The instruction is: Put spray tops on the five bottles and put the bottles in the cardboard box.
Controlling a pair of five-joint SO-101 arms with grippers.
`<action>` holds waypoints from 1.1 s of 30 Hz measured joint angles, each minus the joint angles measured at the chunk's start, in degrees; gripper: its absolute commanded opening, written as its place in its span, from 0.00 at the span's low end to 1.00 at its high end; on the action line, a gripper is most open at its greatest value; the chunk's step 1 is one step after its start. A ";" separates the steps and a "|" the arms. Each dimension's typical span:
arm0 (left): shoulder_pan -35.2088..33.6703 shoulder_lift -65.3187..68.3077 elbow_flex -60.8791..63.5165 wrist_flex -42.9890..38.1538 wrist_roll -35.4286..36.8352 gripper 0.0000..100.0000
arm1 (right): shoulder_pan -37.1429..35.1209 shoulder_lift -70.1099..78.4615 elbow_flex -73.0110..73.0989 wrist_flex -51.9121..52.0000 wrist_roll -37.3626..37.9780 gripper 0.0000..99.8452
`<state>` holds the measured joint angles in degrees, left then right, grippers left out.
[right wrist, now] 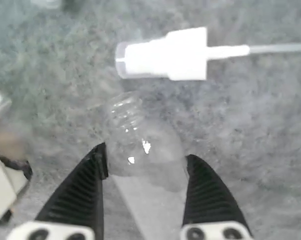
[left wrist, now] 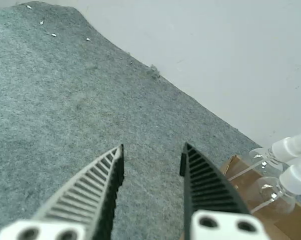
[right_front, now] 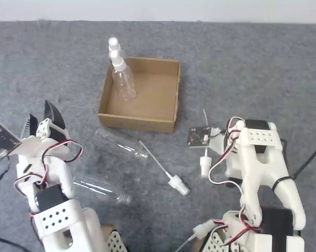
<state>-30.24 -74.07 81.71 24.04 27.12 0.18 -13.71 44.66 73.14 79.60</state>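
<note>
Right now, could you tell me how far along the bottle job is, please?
Done: two capped bottles stand in the cardboard box. In hand: the right gripper has an uncapped bottle between its jaws, a spray top lying just ahead. Still to do: two bare bottles lie on the carpet; the left gripper is open, empty.

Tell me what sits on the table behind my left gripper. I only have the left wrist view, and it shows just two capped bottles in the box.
Observer: Two bare bottles lie on the carpet between the cardboard box and the left arm, both without tops.
Operator: Any loose tops near them?
Observer: One loose spray top lies just past their necks, its tube pointing toward the box.
Operator: And the right side?
Observer: The right gripper looks closed on a third bottle, also bare, with another spray top lying just beyond its neck.
</note>
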 measured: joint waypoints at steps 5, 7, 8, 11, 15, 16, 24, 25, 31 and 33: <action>0.00 0.00 0.00 0.00 0.00 0.18 | 0.09 0.00 0.00 0.00 -8.79 0.01; 0.00 0.00 0.00 0.00 0.00 0.18 | 0.09 0.00 0.00 0.00 -12.48 0.01; 0.00 0.00 0.00 0.00 0.00 0.18 | 0.09 0.00 -0.18 0.09 -14.59 0.01; 0.00 0.00 0.00 0.00 0.00 0.18 | 0.09 0.00 -1.41 0.18 -20.40 0.01; 0.00 0.00 0.00 0.00 0.00 0.18 | 0.18 0.00 -3.25 0.18 -27.34 0.01; 0.00 0.00 0.00 0.00 0.00 0.18 | 0.18 0.00 -3.43 -0.44 -29.10 0.01; 0.00 0.00 0.00 0.00 0.00 0.18 | 0.44 0.00 -3.43 -8.35 -42.73 0.01; 0.00 0.00 0.00 0.00 0.00 0.18 | 0.35 0.00 -3.43 -8.62 -43.25 0.02; 0.00 0.00 0.00 0.00 0.00 0.18 | 0.35 0.00 -3.43 -9.05 -43.52 0.25; 0.00 0.00 0.00 0.00 0.00 0.18 | 0.35 0.00 -3.43 -9.05 -43.52 0.29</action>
<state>-30.24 -74.07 81.71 24.04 27.12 0.53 -13.71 41.23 64.09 36.09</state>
